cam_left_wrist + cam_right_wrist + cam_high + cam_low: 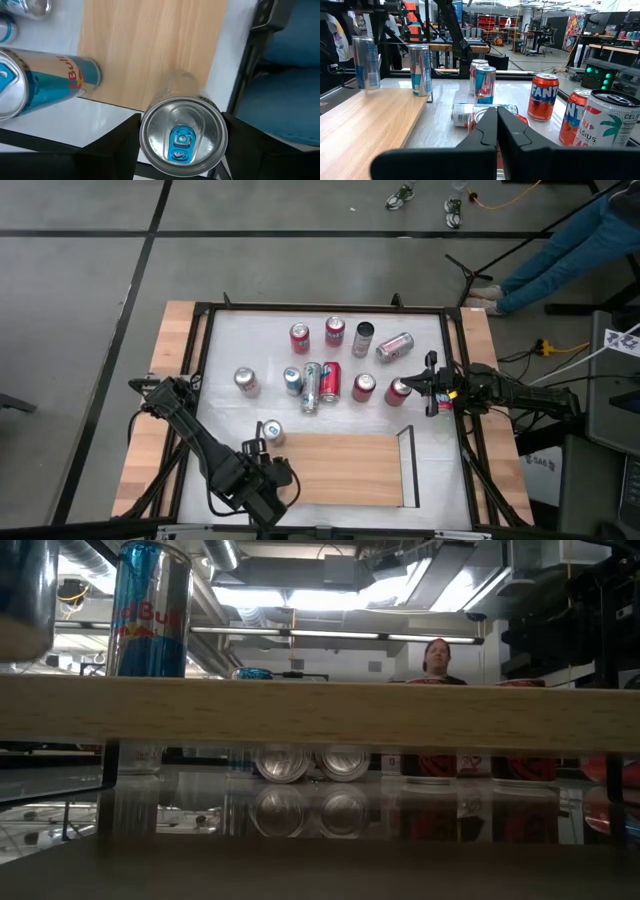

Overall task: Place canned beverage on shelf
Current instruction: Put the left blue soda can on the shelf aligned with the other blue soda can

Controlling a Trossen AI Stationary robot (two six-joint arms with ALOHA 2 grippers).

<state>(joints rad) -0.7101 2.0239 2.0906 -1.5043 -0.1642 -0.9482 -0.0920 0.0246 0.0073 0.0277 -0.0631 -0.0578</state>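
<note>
The shelf [345, 470], a light-wood panel, lies at the table's near edge, with a black rail [408, 465] on its right short side. My left gripper [268, 488] points down over its left end, shut on an upright silver can with a blue tab [182, 140]. Whether the can's base touches the board I cannot tell. A Red Bull can [270, 432] stands upright by the shelf's far left corner. My right gripper [432, 385] waits level at the table's right edge, shut and holding nothing. My left gripper pinches the silver can between its two fingers, one on each side of the can's wall just below the top rim [143, 131]. The fingers [117, 145] come from above, pointing down. The can stays upright, top up, over the shelf's left end.
Several cans stand or lie on the white tabletop beyond the shelf, among them red ones [331, 380] and an orange Fanta can [543, 97]. A black frame [200, 360] rims the table. A person [436, 655] stands in the room behind.
</note>
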